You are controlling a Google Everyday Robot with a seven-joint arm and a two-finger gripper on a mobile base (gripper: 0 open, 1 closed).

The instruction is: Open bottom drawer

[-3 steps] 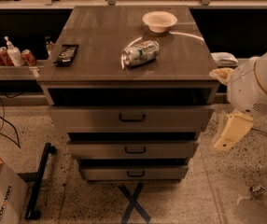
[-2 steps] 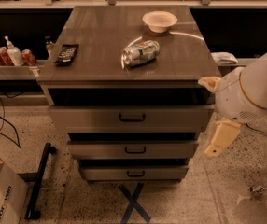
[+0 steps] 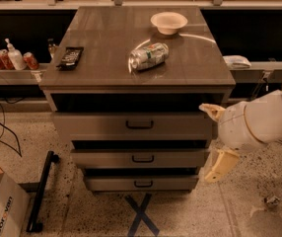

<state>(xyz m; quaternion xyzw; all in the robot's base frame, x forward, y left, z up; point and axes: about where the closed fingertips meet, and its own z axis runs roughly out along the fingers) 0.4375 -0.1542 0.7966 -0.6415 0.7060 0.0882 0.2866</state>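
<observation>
The bottom drawer (image 3: 173,183) is the lowest and narrowest of three grey-beige fronts, with a small black pull handle (image 3: 143,184) at its centre. Its front sits set back under the middle drawer (image 3: 180,158) and the top drawer (image 3: 180,125). My gripper (image 3: 214,138) is to the right of the cabinet, at the height of the top and middle drawers, beside their right ends. It is open and empty, with one beige finger (image 3: 211,111) high and the other (image 3: 221,164) low. It touches no handle.
On the cabinet top (image 3: 101,58) lie a tipped can (image 3: 148,56), a white bowl (image 3: 168,21) and a black remote (image 3: 70,56). Bottles (image 3: 10,58) stand on a shelf at left. A cardboard box (image 3: 0,214) and a black bar (image 3: 40,191) lie on the floor at left. A blue tape X (image 3: 141,214) marks the floor.
My arm and gripper have moved left, from beyond the cabinet's right side to close beside the right ends of the drawers. The drawers have not moved.
</observation>
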